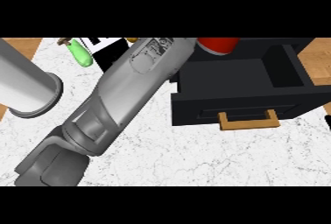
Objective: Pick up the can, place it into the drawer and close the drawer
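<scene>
Over the back left corner of the open black box drawer [241,109] shows a red cylindrical can [218,45]. A grey metal forearm [129,89] slants just left of the drawer. Its hand is hidden, so I cannot tell its grip.

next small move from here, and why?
Probably shift the can a little nearer, over the cavity of the open drawer, assuming it is held. The can shows at the view's top edge, by the drawer's far end. The forearm reaches beside it, but neither hand shows, so the grasp is unconfirmed.
</scene>
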{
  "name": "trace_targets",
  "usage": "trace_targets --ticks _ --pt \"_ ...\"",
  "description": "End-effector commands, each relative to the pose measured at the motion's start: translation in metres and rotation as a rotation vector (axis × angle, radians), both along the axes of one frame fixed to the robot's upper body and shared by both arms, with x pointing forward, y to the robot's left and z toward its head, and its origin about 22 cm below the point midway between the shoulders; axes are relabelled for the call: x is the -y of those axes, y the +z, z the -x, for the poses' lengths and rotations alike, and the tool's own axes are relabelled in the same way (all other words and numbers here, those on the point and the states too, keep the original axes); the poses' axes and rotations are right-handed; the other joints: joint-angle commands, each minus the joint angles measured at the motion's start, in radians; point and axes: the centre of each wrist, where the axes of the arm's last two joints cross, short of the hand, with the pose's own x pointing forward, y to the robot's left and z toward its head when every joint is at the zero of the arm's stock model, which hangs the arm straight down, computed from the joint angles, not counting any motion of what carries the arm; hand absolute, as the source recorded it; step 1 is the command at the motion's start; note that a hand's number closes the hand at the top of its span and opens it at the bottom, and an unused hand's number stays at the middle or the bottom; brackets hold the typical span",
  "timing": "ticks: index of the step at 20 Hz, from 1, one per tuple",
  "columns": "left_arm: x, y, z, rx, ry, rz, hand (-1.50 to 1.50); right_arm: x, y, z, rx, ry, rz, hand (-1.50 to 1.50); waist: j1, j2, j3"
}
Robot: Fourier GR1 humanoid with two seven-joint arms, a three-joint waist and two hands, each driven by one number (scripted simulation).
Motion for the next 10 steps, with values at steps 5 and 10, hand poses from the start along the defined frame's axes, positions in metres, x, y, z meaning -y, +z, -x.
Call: trace_targets --ticks 5,10 --pt "0.001 -0.03 -0.001 -0.019 0.016 -0.023 1.5 -0.007 -0.005 -0.015 0.007 0.01 -0.002 -1.5 -0.014 0.003 0.001" --pt "0.007 -0.028 -0.002 0.023 0.06 -0.081 1.5 -0.008 0.008 -0.021 0.018 0.016 0.017 -1.5 -0.03 0.008 0.001"
